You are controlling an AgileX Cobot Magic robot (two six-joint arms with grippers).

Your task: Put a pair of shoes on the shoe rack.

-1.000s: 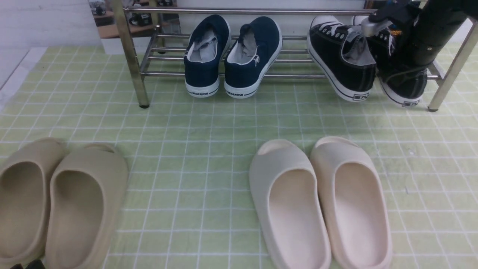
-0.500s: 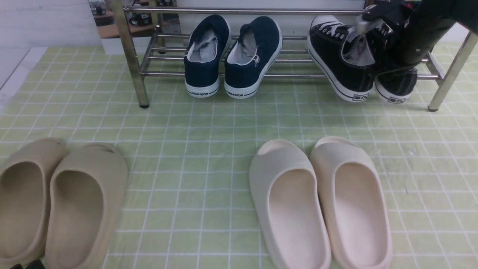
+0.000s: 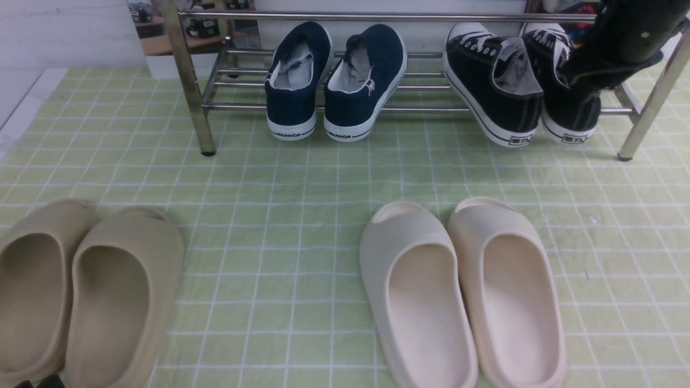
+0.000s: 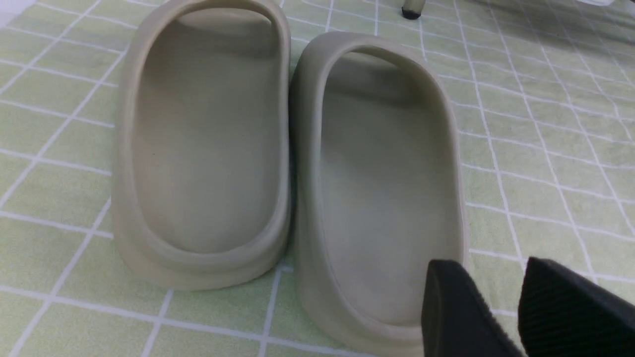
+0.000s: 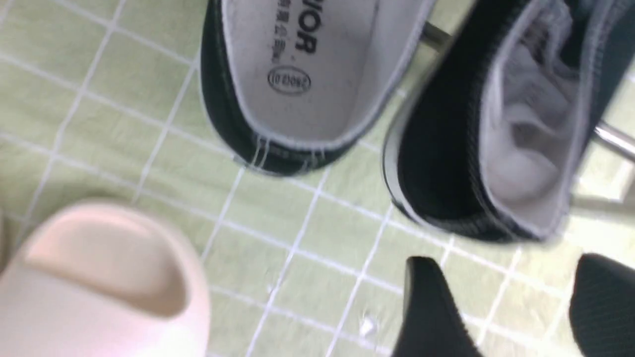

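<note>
Pair of shoes (black canvas, white laces and soles) sat on the shoe rack at its right end, toes toward the back and heels hanging over the front bar. The left one sat at a slant. Rack stood along the far edge of the table, which was covered in green checked cloth. Navy slip-ons were on the same shelf, nearer the left end, apart from the black pair. Right arm hung over the right sneaker, hiding part of it. In the right wrist view the right fingers stood wide apart with nothing between them, above bare cloth just off the sneaker heels. Left fingers were parted too, holding nothing, over the heel of one tan slide at the near left corner. Cream slides lay side by side by the near edge, right of middle.
</note>
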